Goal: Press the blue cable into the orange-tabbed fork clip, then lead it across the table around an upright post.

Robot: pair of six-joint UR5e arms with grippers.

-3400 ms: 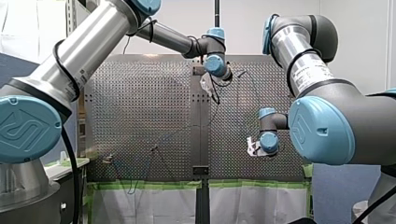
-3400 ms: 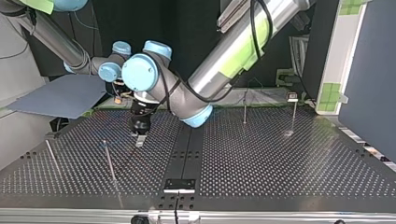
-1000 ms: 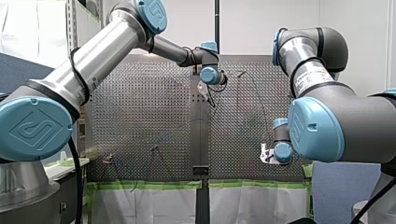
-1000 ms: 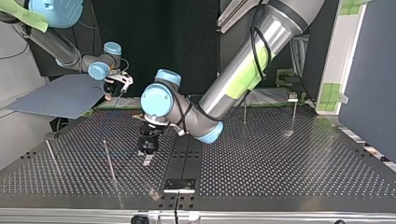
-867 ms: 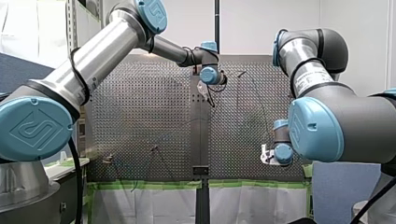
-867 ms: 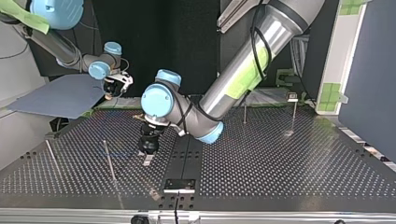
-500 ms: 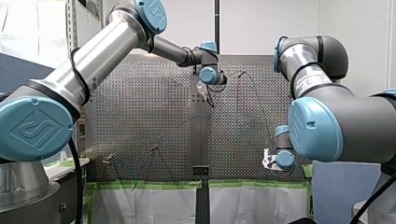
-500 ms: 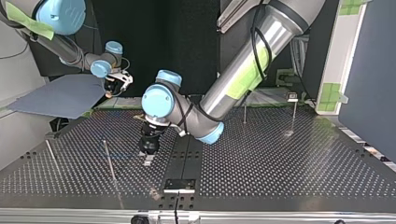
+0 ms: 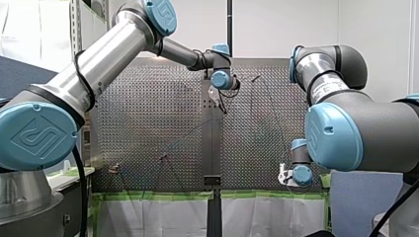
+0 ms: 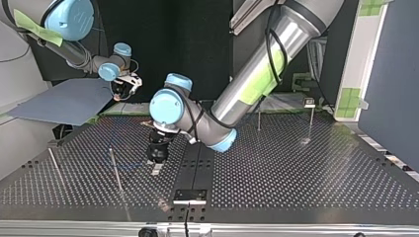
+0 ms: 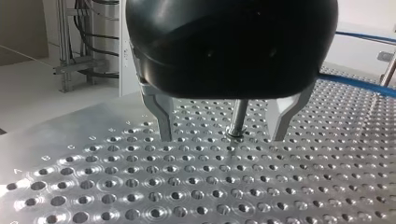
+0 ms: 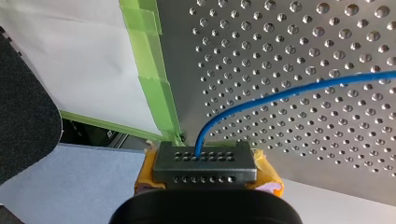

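While my right gripper [image 12: 204, 156] is clamping the blue cable [image 12: 289, 93] between its yellow pads [image 12: 265, 169], closed fully on it, my left gripper [image 11: 223, 135] is standing low over the perforated table [image 11: 116, 186] with its metal fingers [image 11: 159, 112] spread wide and gripping nothing. An upright post [image 11: 238, 116] is rising between those fingers, nearer to one of them and touching neither.

The cable is emerging from between the right gripper's black perforated finger blocks [image 12: 205, 168], curving away and running off over the table's holes. In the left wrist view a stretch of it is passing beside the left gripper, well apart from the post.

In the front view my right gripper is hovering at the table's near right corner, where green tape [image 12: 154, 70] is lining the edge. My left gripper is reaching down near the middle of the far edge.

Blue joint caps [image 9: 32, 137] are carrying an embossed emblem. A printed label [image 9: 328, 85] is showing on my right arm, but its lettering is too small to read.
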